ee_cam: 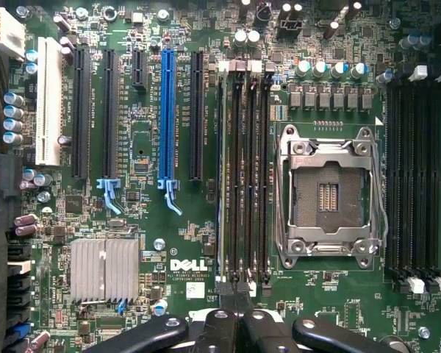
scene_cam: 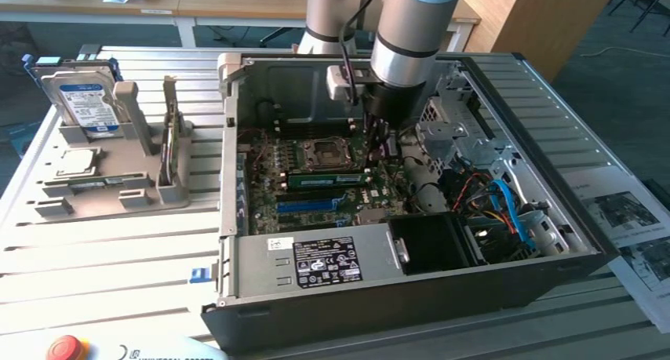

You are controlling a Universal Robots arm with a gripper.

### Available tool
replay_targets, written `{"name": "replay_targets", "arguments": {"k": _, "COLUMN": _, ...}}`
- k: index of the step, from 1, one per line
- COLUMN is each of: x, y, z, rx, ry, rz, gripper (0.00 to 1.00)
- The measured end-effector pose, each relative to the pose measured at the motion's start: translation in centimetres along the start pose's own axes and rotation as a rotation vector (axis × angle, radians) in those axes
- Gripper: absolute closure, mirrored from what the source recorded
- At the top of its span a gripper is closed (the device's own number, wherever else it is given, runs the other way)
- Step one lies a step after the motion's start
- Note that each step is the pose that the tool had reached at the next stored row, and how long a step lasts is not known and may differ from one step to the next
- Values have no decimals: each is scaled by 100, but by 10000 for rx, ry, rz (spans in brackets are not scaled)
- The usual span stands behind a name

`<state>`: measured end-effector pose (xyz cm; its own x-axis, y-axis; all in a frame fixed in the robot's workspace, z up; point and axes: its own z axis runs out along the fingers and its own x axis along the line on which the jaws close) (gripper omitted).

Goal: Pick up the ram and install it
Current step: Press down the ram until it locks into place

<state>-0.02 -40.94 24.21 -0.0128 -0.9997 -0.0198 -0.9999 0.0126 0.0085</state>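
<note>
The ram (scene_cam: 322,176), a narrow green stick, stands on edge in a memory slot just beside the processor socket (scene_cam: 319,150) inside the open computer case. My gripper (scene_cam: 375,150) hangs over the stick's end toward the exterior view's right, low above the board. In the wrist view my gripper (ee_cam: 235,318) is shut, its black fingertips (ee_cam: 219,323) pressed together with nothing showing between them. They sit at one end of the bank of dark memory slots (ee_cam: 246,176), beside the empty silver socket (ee_cam: 328,195). Whether the fingertips touch the ram I cannot tell.
The case walls (scene_cam: 232,148) box in the arm, with a power supply (scene_cam: 325,262) in front and drive cages and cables (scene_cam: 492,195) at the exterior view's right. A grey holder (scene_cam: 105,183) with a hard drive (scene_cam: 84,101) stands left of the case. A blue slot (ee_cam: 167,110) lies near the memory slots.
</note>
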Motion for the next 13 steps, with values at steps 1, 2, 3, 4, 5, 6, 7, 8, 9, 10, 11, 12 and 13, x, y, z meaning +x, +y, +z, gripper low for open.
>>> {"name": "replay_targets", "arguments": {"k": 1, "x": 0, "y": 11, "z": 0, "rx": 0, "ry": 0, "rz": 0, "gripper": 90}}
{"name": "replay_targets", "arguments": {"k": 2, "x": 0, "y": 25, "z": 0, "rx": 0, "ry": 0, "rz": 0, "gripper": 90}}
{"name": "replay_targets", "arguments": {"k": 3, "x": 0, "y": 43, "z": 0, "rx": 0, "ry": 1, "rz": 0, "gripper": 90}}
{"name": "replay_targets", "arguments": {"k": 4, "x": 1, "y": 61, "z": 0, "rx": 1, "ry": 1, "rz": 0, "gripper": 90}}
{"name": "replay_targets", "arguments": {"k": 5, "x": 1, "y": 80, "z": 0, "rx": 1, "ry": 1, "rz": 1, "gripper": 90}}
{"name": "replay_targets", "arguments": {"k": 6, "x": 1, "y": 101, "z": 1, "rx": 2, "ry": 1, "rz": 1, "gripper": 90}}
{"name": "replay_targets", "arguments": {"k": 7, "x": 1, "y": 123, "z": 1, "rx": 3, "ry": 0, "rz": 2, "gripper": 90}}
{"name": "replay_targets", "arguments": {"k": 8, "x": 2, "y": 146, "z": 1, "rx": 4, "ry": 0, "rz": 0, "gripper": 90}}
{"name": "replay_targets", "arguments": {"k": 9, "x": 2, "y": 172, "z": 2, "rx": 7, "ry": 0, "rz": 0, "gripper": 90}}
{"name": "replay_targets", "arguments": {"k": 10, "x": 2, "y": 197, "z": 2, "rx": 9, "ry": 0, "rz": -1, "gripper": 90}}
{"name": "replay_targets", "arguments": {"k": 11, "x": 3, "y": 224, "z": 2, "rx": 12, "ry": 0, "rz": 0, "gripper": 90}}
{"name": "replay_targets", "arguments": {"k": 12, "x": 3, "y": 253, "z": 2, "rx": 15, "ry": 1, "rz": 1, "gripper": 90}}
{"name": "replay_targets", "arguments": {"k": 13, "x": 4, "y": 280, "z": 2, "rx": 19, "ry": 1, "rz": 0, "gripper": 90}}
